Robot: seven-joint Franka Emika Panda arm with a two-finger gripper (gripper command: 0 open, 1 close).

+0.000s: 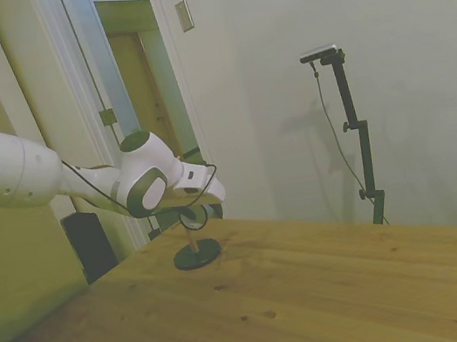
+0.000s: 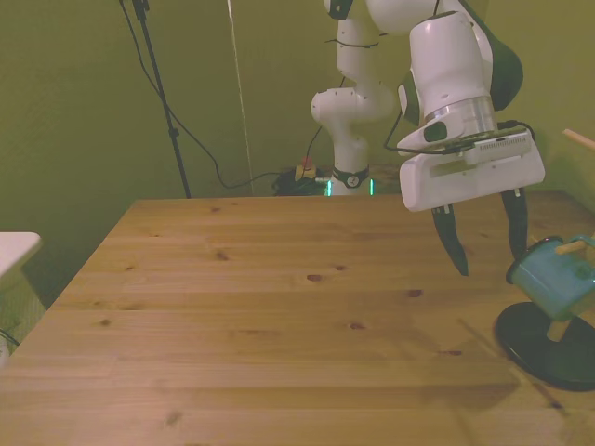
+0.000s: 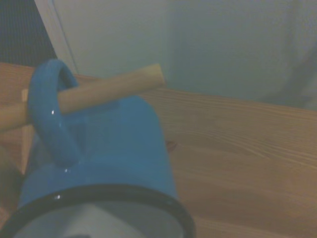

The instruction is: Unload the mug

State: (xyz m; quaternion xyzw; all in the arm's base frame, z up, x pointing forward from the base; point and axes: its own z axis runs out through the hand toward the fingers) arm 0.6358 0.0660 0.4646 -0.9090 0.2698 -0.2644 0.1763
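Front view: a white robot arm's gripper (image 2: 485, 249) hangs above the wooden worktop (image 2: 279, 316), its two dark fingers (image 2: 453, 243) spread apart and grasping nothing. Just beside it, at the front view's right, the teal mug (image 2: 556, 275) hangs tilted by its handle (image 3: 47, 119) on a peg (image 3: 111, 91) of the wooden stand (image 2: 548, 344).

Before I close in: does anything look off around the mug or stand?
Nothing stands out. The mug hangs tilted by its handle on a peg of the stand, as expected. The open gripper is beside it, not touching.
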